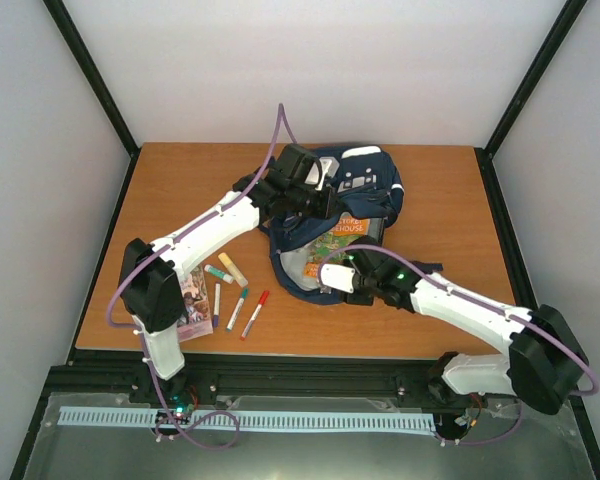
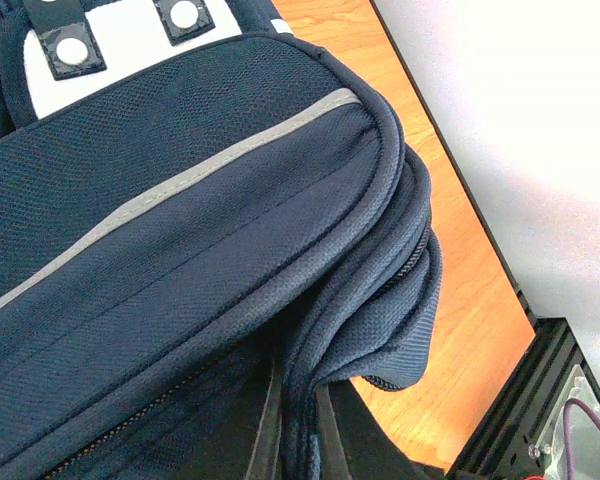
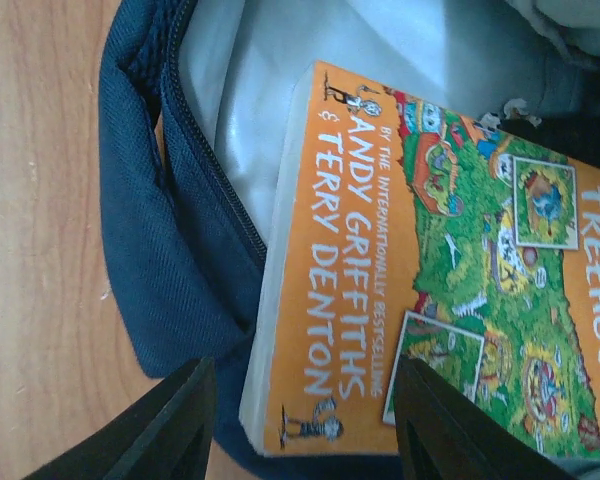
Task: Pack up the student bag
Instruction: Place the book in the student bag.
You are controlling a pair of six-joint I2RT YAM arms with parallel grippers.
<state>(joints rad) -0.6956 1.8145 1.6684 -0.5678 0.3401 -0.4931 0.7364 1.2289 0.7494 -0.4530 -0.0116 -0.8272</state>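
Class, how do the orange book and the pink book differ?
The orange book lies in the open student bag; the pink book lies on the table by the markers. The right gripper is at the orange book; the left arm partly hides the pink book. Both lie face up.

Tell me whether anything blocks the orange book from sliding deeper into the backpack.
Nothing visible does. The fingers of the left gripper pinch the student bag, and bare pale lining lies beside the book; deeper inside is hidden.
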